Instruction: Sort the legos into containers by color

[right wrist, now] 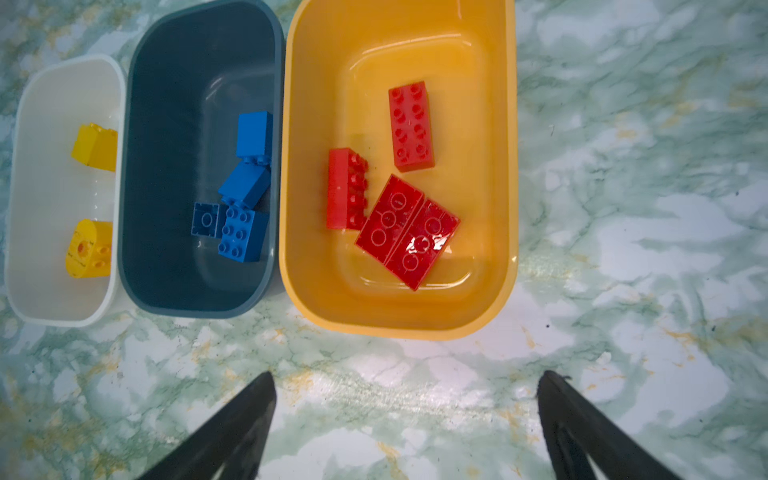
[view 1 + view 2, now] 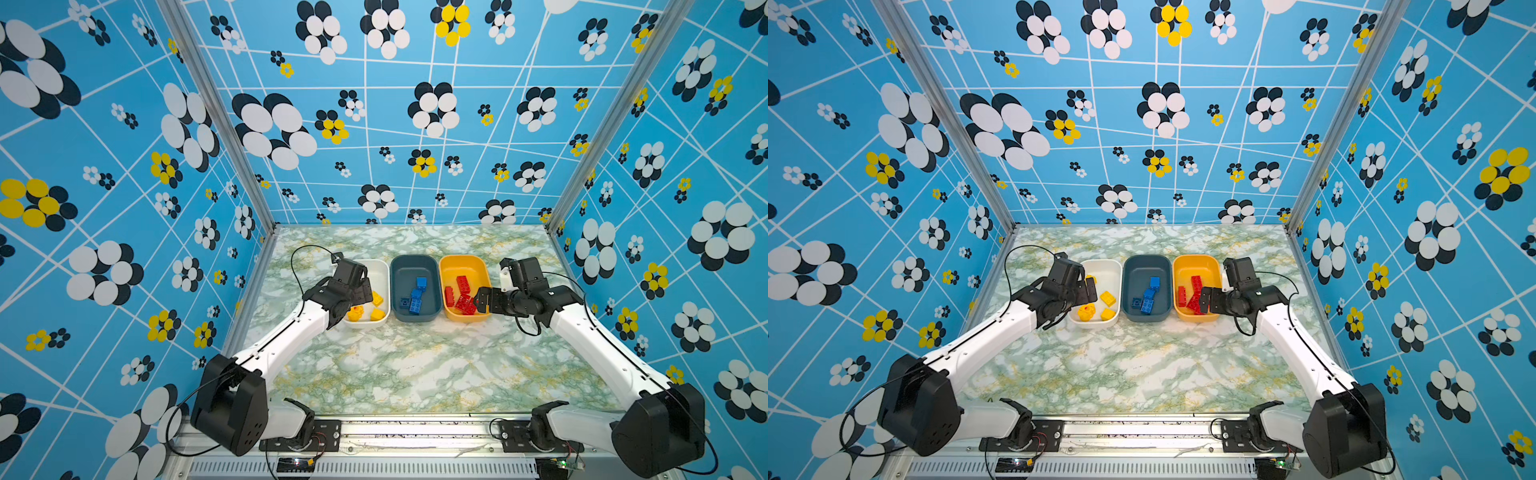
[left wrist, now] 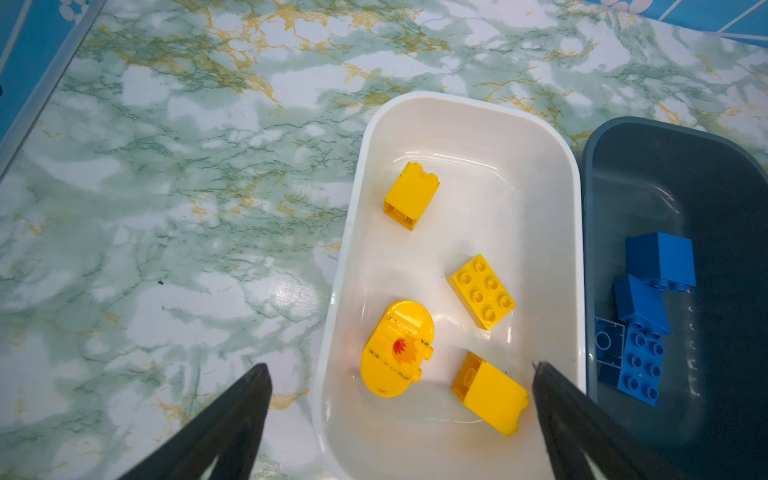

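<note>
Looks pretty much sorted: yellow bricks (image 3: 481, 291) in the white tub (image 3: 415, 96), blue bricks (image 1: 243, 235) in the dark tub (image 1: 166, 124), red bricks (image 1: 411, 124) in the orange tub (image 1: 478, 166). The left gripper (image 3: 400, 368) hangs over the white tub and the right gripper (image 1: 407, 375) just beside the orange tub. Both are spread wide and empty, likely because nothing's left to grab.

left claw (image 3: 400, 365): jaws spread wide | right claw (image 1: 408, 373): jaws spread wide

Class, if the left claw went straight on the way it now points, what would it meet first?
The left claw would probably meet the rounded yellow lego in the white tub first; it lies between the open tips, though depth is unclear.
</note>
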Tool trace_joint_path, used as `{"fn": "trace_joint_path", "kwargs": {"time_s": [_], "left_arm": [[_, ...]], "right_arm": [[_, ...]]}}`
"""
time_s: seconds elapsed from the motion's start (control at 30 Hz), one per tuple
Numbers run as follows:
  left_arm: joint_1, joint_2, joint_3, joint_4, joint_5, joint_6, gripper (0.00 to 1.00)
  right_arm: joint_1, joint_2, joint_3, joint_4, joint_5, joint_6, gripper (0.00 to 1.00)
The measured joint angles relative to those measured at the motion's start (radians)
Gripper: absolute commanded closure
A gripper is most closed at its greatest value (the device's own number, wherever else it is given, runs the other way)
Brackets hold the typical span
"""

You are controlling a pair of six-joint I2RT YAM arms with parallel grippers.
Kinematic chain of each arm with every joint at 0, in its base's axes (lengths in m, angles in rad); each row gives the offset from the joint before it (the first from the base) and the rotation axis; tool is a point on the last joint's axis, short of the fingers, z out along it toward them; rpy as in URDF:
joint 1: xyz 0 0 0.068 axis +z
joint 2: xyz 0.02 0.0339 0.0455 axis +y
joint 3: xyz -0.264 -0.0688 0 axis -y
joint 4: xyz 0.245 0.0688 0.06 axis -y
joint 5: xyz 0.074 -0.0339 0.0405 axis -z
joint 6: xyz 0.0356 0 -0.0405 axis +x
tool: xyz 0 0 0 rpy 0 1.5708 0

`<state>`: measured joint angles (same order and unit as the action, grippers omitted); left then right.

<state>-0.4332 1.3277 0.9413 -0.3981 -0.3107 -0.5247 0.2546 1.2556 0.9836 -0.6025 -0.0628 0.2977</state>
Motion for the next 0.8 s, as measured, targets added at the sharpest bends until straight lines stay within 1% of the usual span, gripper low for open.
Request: {"fn": "trace_joint_path", "kwargs": {"time_s": [0.2, 0.37, 0.47, 0.63, 0.7, 0.8], "left_arm": [[0.045, -0.135, -0.146, 0.119, -0.013, 0.093, 0.01], [0.095, -0.214, -0.271, 0.271, -0.021, 0.188, 0.01], [0.135, -0.225, -0.333, 0.359, -0.020, 0.241, 0.01], [0.203, -0.224, -0.420, 0.503, -0.019, 0.307, 0.01], [0.225, -0.221, -0.438, 0.543, -0.014, 0.330, 0.01], [0.260, -0.204, -0.465, 0.650, -0.003, 0.375, 0.01]], "right_arm": [[-0.082, 0.018, -0.096, 0.204, 0.024, -0.040, 0.01], [-0.157, 0.051, -0.206, 0.399, 0.071, -0.075, 0.01], [-0.197, 0.068, -0.265, 0.510, 0.097, -0.102, 0.01], [-0.227, 0.100, -0.354, 0.717, 0.121, -0.165, 0.01], [-0.240, 0.121, -0.386, 0.801, 0.129, -0.190, 0.01], [-0.254, 0.154, -0.433, 0.920, 0.133, -0.220, 0.01]]}}
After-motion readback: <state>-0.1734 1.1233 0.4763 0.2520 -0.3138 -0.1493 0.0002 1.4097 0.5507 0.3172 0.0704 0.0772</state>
